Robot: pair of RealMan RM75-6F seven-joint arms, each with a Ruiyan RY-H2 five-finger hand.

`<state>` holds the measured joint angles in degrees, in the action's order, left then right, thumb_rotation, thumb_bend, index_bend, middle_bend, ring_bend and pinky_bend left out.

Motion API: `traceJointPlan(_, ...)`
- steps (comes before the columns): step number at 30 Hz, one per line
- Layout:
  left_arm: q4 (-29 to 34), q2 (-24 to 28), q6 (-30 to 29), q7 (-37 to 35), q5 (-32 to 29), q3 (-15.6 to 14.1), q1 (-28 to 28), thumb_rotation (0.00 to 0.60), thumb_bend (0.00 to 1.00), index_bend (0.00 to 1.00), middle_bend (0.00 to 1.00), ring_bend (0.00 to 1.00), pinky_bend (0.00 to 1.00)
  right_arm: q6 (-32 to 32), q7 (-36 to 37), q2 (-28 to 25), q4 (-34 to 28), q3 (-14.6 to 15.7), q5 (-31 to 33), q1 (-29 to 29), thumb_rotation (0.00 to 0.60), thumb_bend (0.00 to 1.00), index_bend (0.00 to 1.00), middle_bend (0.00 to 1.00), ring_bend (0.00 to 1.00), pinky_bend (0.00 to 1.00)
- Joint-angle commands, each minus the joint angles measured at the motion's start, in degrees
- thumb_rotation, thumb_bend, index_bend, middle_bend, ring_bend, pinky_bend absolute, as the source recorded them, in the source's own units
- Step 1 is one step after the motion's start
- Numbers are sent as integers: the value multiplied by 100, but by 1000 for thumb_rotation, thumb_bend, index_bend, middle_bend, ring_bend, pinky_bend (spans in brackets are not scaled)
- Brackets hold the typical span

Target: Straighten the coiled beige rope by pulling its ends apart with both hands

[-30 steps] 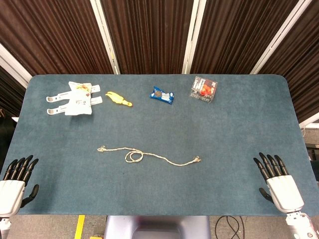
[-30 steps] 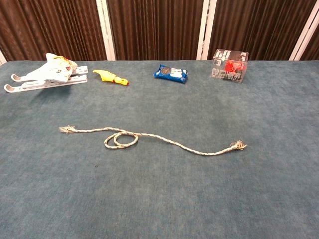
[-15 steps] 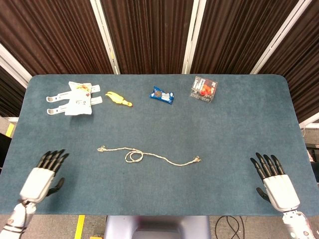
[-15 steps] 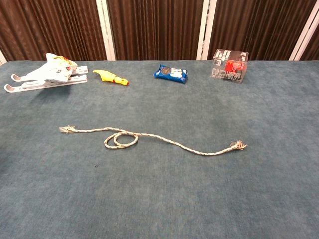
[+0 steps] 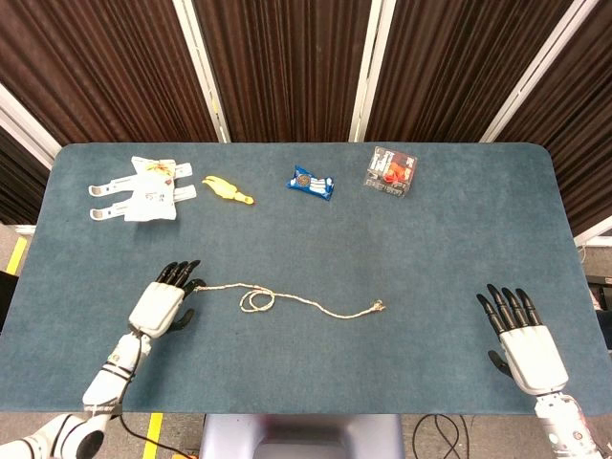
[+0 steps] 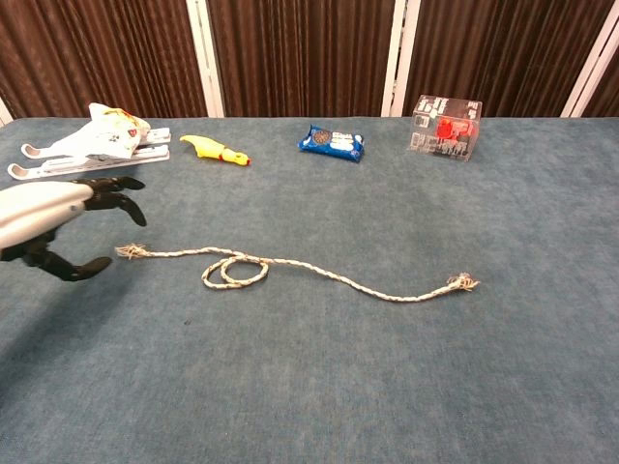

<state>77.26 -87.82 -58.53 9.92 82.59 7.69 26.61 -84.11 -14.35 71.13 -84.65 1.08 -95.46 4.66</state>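
The right hand point(image 5: 524, 342) lies near the desk's point(image 5: 459, 239) near right corner, fingers spread, holding nothing. The left hand point(image 5: 163, 300), fingers apart, hovers just beside the beige rope's point(image 5: 316, 306) frayed left end. The rope runs left-right mid-desk, one small coil point(image 6: 234, 270) remaining left of centre

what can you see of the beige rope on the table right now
The rope is thin, twisted beige cord lying flat on the blue table. Both ends are frayed. Near its left end it curls into a small double loop; the rest runs in a gentle wave rightward. The left hand hovers by its left end, not gripping it.
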Motion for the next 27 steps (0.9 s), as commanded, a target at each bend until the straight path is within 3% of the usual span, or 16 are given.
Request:
traceJointPlan(1, -368, -337, 130, 165, -210, 72, 179, 600, 429, 302, 0, 0, 90, 87, -69, 42, -18, -4, 40, 41, 600, 280, 0, 0, 0, 0)
traceJointPlan(13, -1457, -963, 205, 247, -545, 115, 435, 600, 429, 378, 25, 0, 103, 246, -222, 154, 31, -24, 223, 91, 600, 280, 0, 0, 0, 0)
traceJointPlan(27, -1985, -1311, 239, 136, -629, 96, 598, 600, 427, 515, 80, 0, 120, 324, -272, 175, 32, -26, 302, 134, 600, 280, 0, 0, 0, 0)
